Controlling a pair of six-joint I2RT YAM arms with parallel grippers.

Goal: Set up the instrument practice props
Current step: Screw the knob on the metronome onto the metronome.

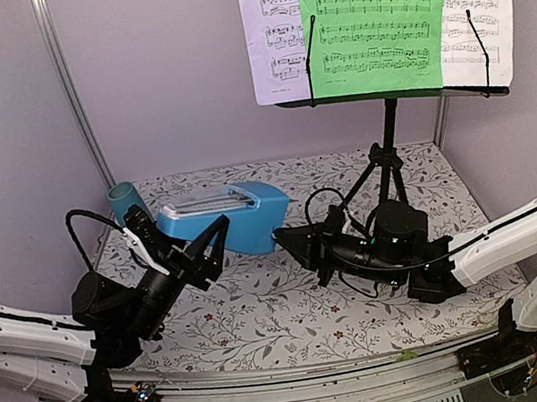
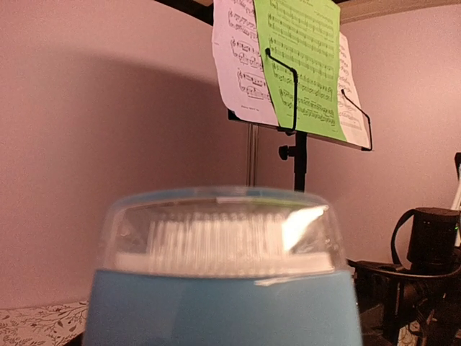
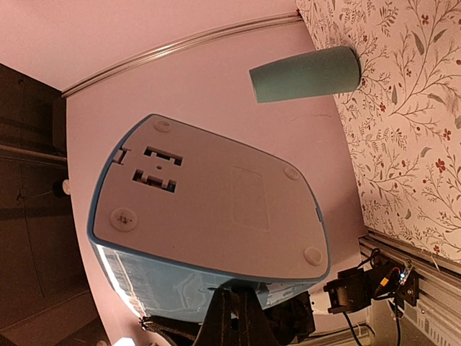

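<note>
Between the fingers of the left claw (image 1: 180, 229) sits the narrow top end of the metronome (image 1: 235, 216). The jaws stand wide and clamp it. Its blue body lies on its side, clear cover upward, held high above the flowered bench (image 1: 265, 313). At the metronome's far end, by its flat pale base, the right claw (image 1: 282, 237) is pinched fully closed. Its tips point at the base's lower edge, and I cannot tell whether they touch it. Behind the left claw and to its left, a teal cup (image 1: 127, 200) stands upright on the bench, apart from the metronome; its inside cannot be made out. Farther off, beyond the right claw, the black music stand (image 1: 393, 142) stands on its tripod at the back of the bench. On its desk rest the sheet-music pages (image 1: 377, 13), a green one in front of white ones, with two thin wire arms lying across them.
</note>
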